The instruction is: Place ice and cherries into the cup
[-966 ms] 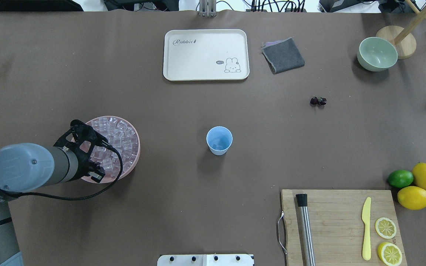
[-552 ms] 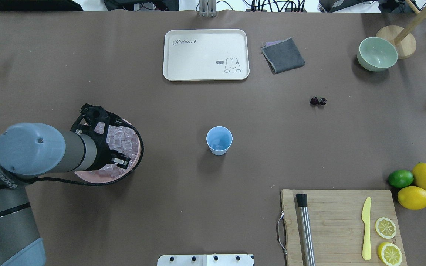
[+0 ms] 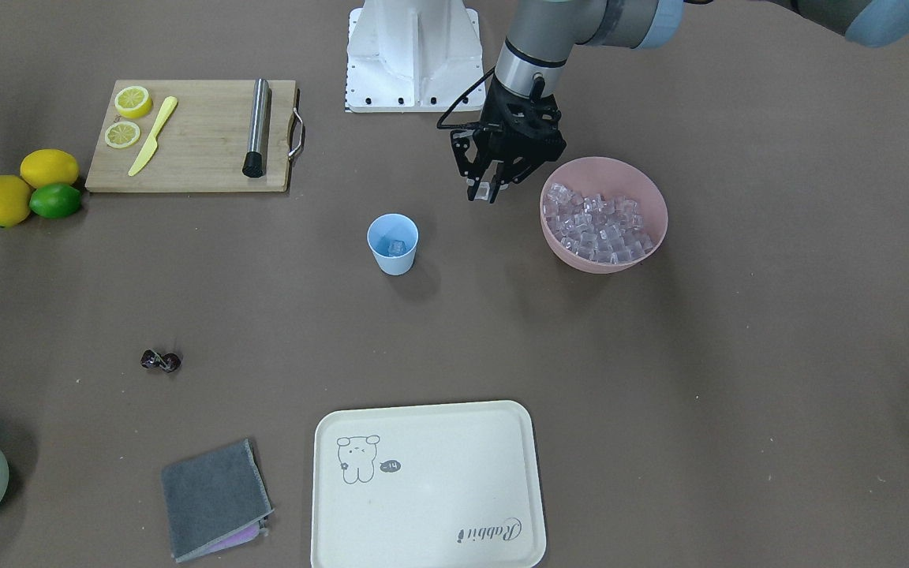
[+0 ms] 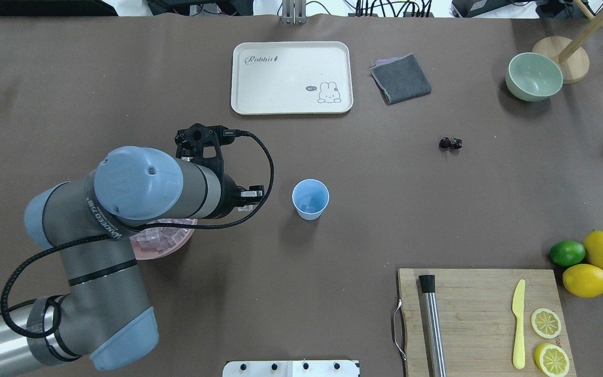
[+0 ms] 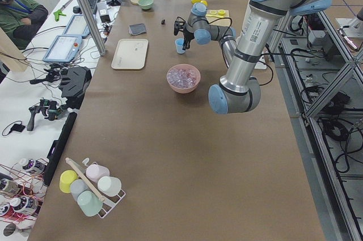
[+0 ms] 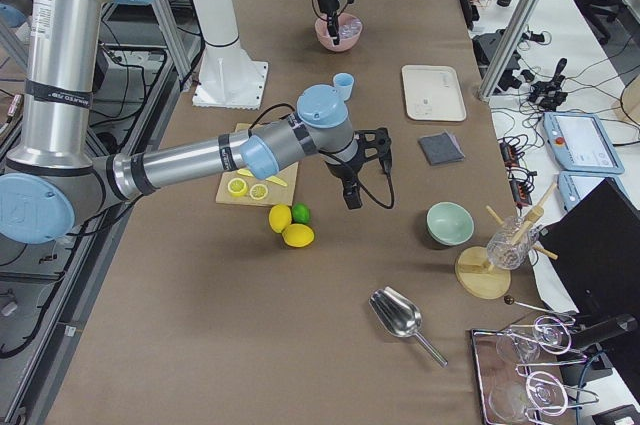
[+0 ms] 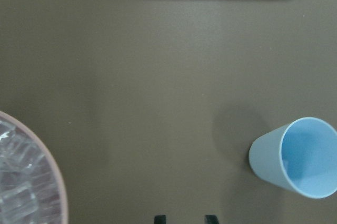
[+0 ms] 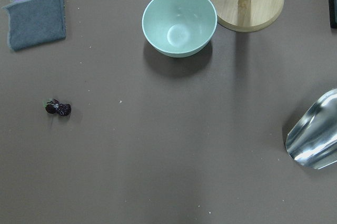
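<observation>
- Starting at the left of the overhead view: a pink bowl (image 3: 581, 259) heaped with ice (image 3: 596, 225), resting on the surface (image 4: 123, 78).
- Pinching a single ice cube (image 3: 486, 190) between closed fingertips: the left pincer (image 3: 487, 192), raised off the surface, clear of the bowl's rim, between bowl and cup.
- Standing upright with its mouth open just to the right of that pincer, near but not yet beneath it: the cup (image 3: 396, 263), with some ice already inside.
- Judging the coming move: a short sideways carry to the right to bring the cube over the mouth, then a release from above. Needs care, given the narrow mouth and a light tumbler likely to tip or bounce a badly centred cube off the rim.
- Lying farther right, well apart from the cup on bare surface: the cherries (image 4: 450, 143), untouched, the joined pair running roughly left to right.
- Hanging at the far right, caught only by the side camera: the right pincer (image 6: 351, 197). Cannot tell whether spread or pressed together. Probably the nearer one for the cherries, going by their place in the right wrist view.
</observation>
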Tool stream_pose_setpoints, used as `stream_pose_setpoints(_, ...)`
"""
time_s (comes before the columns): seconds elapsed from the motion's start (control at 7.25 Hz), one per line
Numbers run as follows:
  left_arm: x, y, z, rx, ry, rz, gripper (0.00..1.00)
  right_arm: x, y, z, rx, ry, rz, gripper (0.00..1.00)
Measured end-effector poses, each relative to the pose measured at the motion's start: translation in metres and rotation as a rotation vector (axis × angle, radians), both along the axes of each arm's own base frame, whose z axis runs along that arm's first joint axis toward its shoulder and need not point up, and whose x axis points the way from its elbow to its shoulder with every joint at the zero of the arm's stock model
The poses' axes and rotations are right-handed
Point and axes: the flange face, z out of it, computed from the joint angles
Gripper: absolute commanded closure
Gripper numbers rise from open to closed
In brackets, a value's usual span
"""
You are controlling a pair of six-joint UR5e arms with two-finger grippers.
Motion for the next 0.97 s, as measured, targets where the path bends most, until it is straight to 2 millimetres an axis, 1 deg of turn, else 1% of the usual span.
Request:
stream_pose_setpoints(0.28,0.034,-0.016,-0.022,-0.090,0.097,-0.072,1.00,0.000,0.000,-0.001,0.002,0.000,0.000,0.00)
stream_pose_setpoints(0.55,0.059,-0.023,-0.043,-0.123,0.129,-0.142,1.00,0.000,0.000,-0.002,0.004,-0.001,0.000,0.00)
stream_pose_setpoints(0.69,0.066,-0.023,-0.049,-0.126,0.133,-0.158,0.62,0.000,0.000,-0.002,0.005,0.000,0.000,0.00)
stream_pose_setpoints(0.83,0.071,-0.023,-0.050,-0.129,0.131,-0.163,0.14,0.000,0.000,-0.002,0.005,0.000,0.001,0.00)
stream_pose_setpoints(0.97,0.073,-0.023,-0.050,-0.128,0.130,-0.163,0.03,0.000,0.000,-0.002,0.005,0.000,0.001,0.00)
